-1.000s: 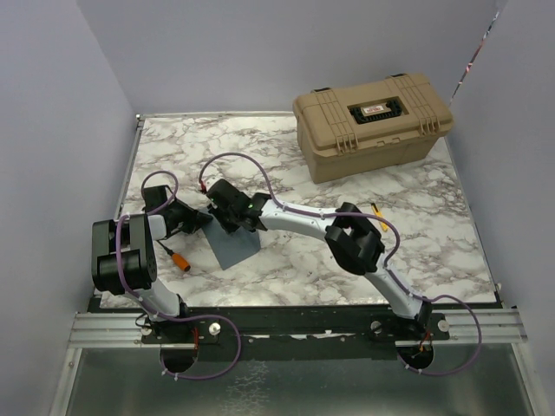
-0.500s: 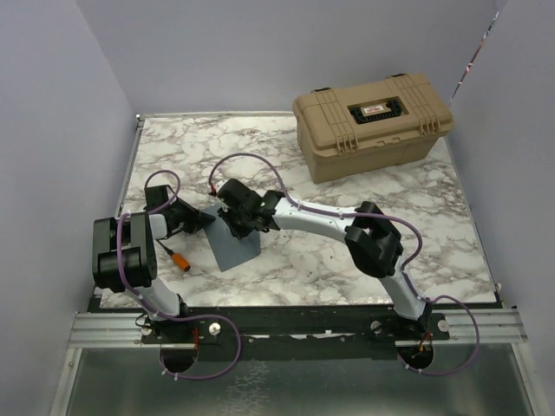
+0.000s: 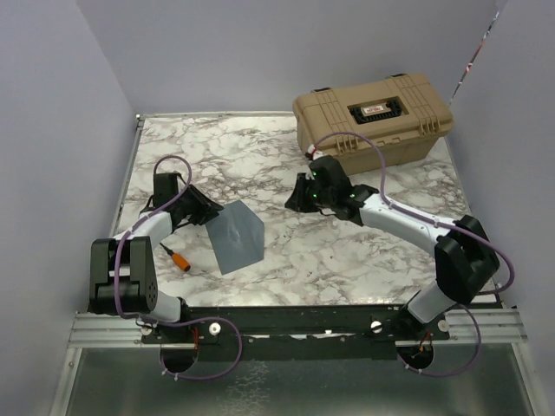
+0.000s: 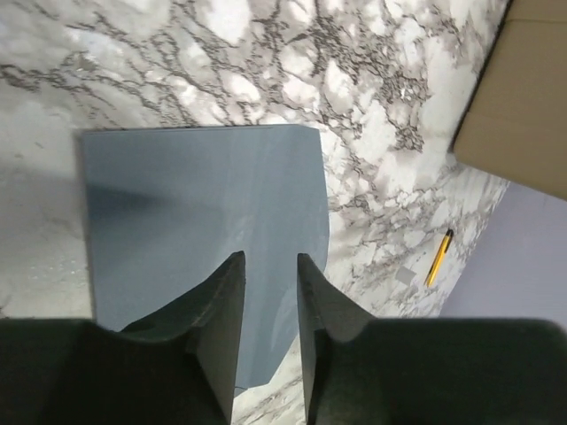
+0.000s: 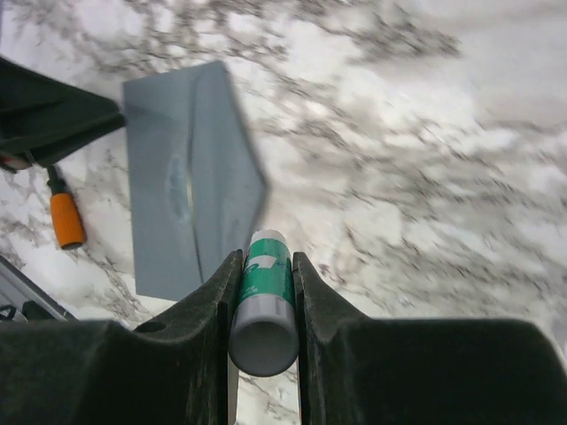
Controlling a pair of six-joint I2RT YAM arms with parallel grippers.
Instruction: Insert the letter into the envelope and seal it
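- The counter (image 3: 347, 260) is white marble-patterned stone or laminate with grey veining, smooth and slightly glossy.
- The envelope (image 3: 236, 238) lies flat on the left-front part of the counter. It is matte slate-grey paper, its triangular flap opened out flat with the point toward the right and a small mark at its centre.
- What is inside the envelope cannot be seen.
- The left claw (image 4: 268, 261) hangs over the envelope's far-left corner with its dark fingers a narrow gap apart. They grip nothing, and grey paper shows through the gap.
- The right claw (image 5: 266, 258) is clamped on a glue stick (image 5: 263, 292), a white cylinder with a green label. It is raised between the envelope and the case, well apart from the paper.
- The tan hard case (image 3: 373, 121) sits at the back right (ribbed moulded plastic, black handle, lid closed), so its contents are hidden.
- A small orange-handled tool (image 3: 179, 259) lies just left of the envelope.
- A yellow pencil (image 4: 438, 257) lies on the bare marble farther off.
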